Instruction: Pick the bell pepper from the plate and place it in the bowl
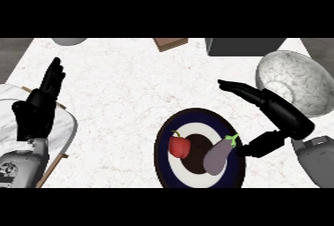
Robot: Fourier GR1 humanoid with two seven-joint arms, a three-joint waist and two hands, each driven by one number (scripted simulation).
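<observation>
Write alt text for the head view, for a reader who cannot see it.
A red bell pepper lies beside an eggplant on a dark-rimmed plate. The open right hand hovers at the plate's right, near a speckled bowl; the left hand rests open at left.

the bell pepper (pixel 180 148) is red with a green stem, the eggplant (pixel 218 157) dull purple with a green cap, the plate (pixel 161 145) navy-rimmed with a white ring and dark brown centre, the bowl (pixel 297 75) white speckled grey, the counter (pixel 130 79) white marble with faint veins.
</observation>
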